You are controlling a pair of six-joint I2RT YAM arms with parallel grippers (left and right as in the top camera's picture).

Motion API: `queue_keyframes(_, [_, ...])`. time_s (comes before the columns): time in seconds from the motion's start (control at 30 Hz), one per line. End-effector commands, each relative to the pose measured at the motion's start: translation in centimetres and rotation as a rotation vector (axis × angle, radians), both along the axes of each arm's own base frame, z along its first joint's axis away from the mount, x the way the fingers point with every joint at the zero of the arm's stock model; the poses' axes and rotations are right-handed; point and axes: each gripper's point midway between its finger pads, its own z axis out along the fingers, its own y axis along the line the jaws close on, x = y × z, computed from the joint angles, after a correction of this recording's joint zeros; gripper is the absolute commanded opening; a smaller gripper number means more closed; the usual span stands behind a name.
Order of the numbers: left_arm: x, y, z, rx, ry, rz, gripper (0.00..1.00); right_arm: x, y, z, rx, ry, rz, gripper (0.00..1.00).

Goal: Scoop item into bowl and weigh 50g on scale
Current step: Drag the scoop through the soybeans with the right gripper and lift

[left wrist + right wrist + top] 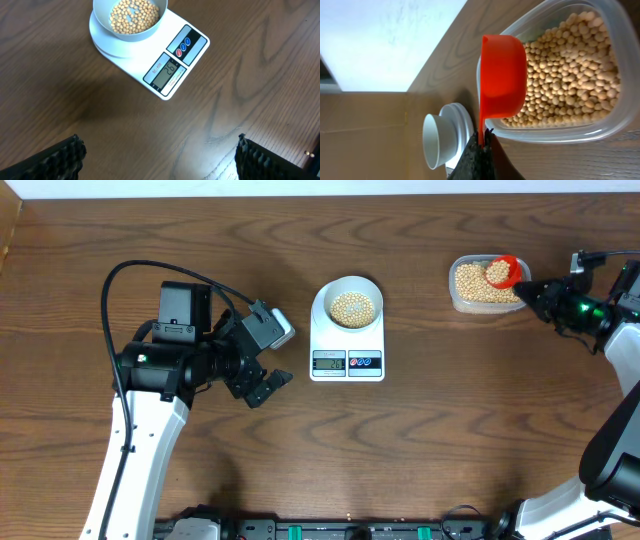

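Left tool (272,360) spread wide over table (420,440), near scale (347,350) but apart, at its 9 o'clock. We see bowl (325,305) sitting on scale platform, beans (352,307) covering bowl bottom. Display (166,72) looks like 26. At 2 o'clock of scale, clear tub (462,300) with more beans. Orange scoop (505,271) over tub's 3 o'clock end, loaded with beans. Right tool (530,292) at 3 o'clock of tub, pinching scoop handle (481,125).
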Motion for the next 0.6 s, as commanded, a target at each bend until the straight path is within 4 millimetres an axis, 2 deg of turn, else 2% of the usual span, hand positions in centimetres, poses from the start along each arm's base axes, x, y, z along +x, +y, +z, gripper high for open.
queue_keyframes(0.0, [0.1, 0.2, 0.9, -0.003, -0.024, 0.010, 0.98, -0.3, 0.3, 0.1, 0.060, 0.012, 0.008, 0.01])
queue_keyframes(0.2, [0.1, 0.2, 0.9, -0.003, -0.024, 0.010, 0.98, -0.1, 0.9, 1.4, 0.114, -0.032, 0.044, 0.01])
queue_keyframes(0.4, [0.1, 0.2, 0.9, -0.003, -0.024, 0.010, 0.98, 0.1, 1.1, 1.7, 0.129, -0.034, 0.041, 0.01])
queue_keyframes(0.57, [0.1, 0.2, 0.9, -0.003, -0.024, 0.010, 0.98, 0.4, 2.4, 1.9, 0.135, -0.037, 0.065, 0.01])
